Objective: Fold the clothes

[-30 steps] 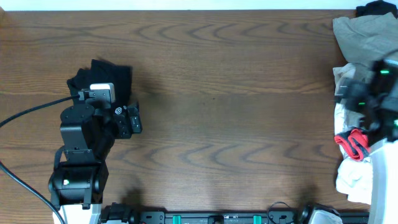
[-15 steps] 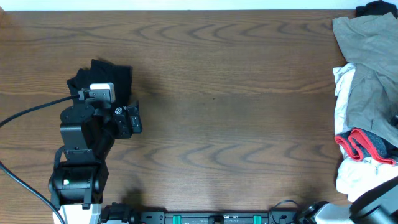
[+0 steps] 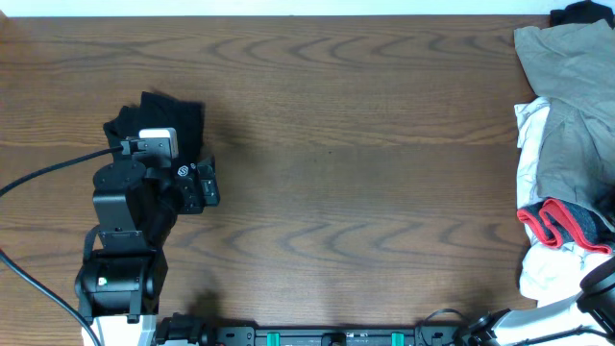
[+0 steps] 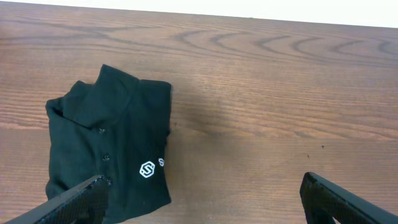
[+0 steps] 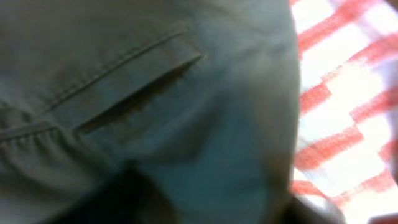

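The clothes lie in a heap at the table's right edge: khaki-green shorts point(image 3: 569, 86) on top, a white piece point(image 3: 530, 144) beside them, a red-grey one point(image 3: 562, 223) lower down. The right wrist view is filled at very close range by the shorts point(image 5: 155, 93) and their pocket slit; my right gripper's fingers are only dark blurs at the bottom edge, so their state is unclear. A folded black garment with a small white logo point(image 4: 112, 149) lies at the left point(image 3: 159, 115). My left gripper point(image 4: 205, 202) hovers well above it, open and holding nothing.
A red-and-white striped fabric point(image 5: 348, 99) lies right of the shorts. More white cloth point(image 3: 548, 274) and a black piece point(image 3: 581, 12) belong to the heap. The left arm's base point(image 3: 120, 279) and cable point(image 3: 48, 173) stand at the front left.
The right arm, over the heap a second ago, has dropped out of the overhead view towards the bottom right corner, uncovering the pile. The left arm has not moved.
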Robot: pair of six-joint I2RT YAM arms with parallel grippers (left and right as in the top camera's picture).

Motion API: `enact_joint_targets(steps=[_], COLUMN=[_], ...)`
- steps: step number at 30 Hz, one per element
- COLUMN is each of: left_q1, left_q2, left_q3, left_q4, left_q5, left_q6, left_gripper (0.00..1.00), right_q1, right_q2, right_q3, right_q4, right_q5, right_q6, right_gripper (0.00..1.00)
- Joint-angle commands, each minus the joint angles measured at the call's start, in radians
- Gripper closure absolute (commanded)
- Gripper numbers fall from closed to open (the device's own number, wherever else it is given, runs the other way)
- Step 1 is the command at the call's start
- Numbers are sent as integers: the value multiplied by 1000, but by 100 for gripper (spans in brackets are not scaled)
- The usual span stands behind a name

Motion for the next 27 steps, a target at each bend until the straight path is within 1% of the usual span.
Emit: enact_joint_targets(steps=[1,2,3,5,7,11,12,14,15,17,21,24,27], left_q1=[5,5,5,5,5,5,5,5,5,5,5,5,5], left_q2=[-3,-3,-3,-3,-3,-3,-3,-3,-3,-3,-3,-2,-2], left_q3=[23,23,23,23,23,23,23,23,23,23,23,23,23], left_q4=[-1,-1,-1,-1,-2,-2,-2,-2,-2,-2,-2,-2,-1], left_q5=[13,13,13,13,13,13,13,13,13,13,13,13,13], left_q6=[-24,-24,-24,-24,-24,-24,-24,-24,-24,-24,-24,-24,-24], left_gripper=[2,2,2,2,2,2,2,2,2,2,2,2,2], right_q1=[-2,-2,-2,4,14,61,79,130,174,260,532,765,966], right_q2=[-13,-39,-60,-127,-203,-348,-376,-431,-458,-490,-522,-510,-488], right_q3=[25,38,48,80,111,163,167,169,169,169,169,169,169], right_q4=[-5,-8,-10,-14,-21,-43,-46,-51,-54,-57,-63,-59,-29], right_q5=[-83,-119,-134,-165,-208,-284,-308,-374,-412,-459,-489,-449,-345], right_q6=[-6,-3,3,39,42,53,53,53,53,53,51,44,21], right_gripper=[71,83,84,82,82,90,93,96,99,99,99,99,99])
